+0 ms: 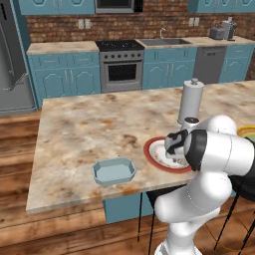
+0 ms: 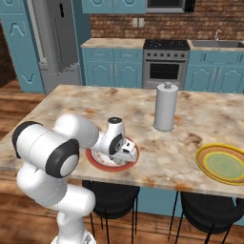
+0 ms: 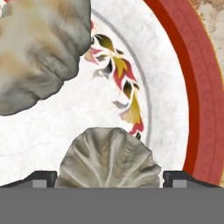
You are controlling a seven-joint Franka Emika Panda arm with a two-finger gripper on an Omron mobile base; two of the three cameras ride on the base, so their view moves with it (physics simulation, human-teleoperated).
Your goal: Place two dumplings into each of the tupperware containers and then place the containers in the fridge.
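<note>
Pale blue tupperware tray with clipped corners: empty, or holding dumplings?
Empty. The pale blue tray shows a bare floor in the left base view, with no dumplings inside.

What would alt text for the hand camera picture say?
A crimped grey dumpling sits between the open gripper's two dark fingertips, on a white, red-rimmed plate with a leaf pattern. A second dumpling lies beyond it on the plate.

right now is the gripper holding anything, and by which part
Nothing is held yet. The gripper is open, a fingertip on each side of a dumpling on the red-rimmed plate.
</note>
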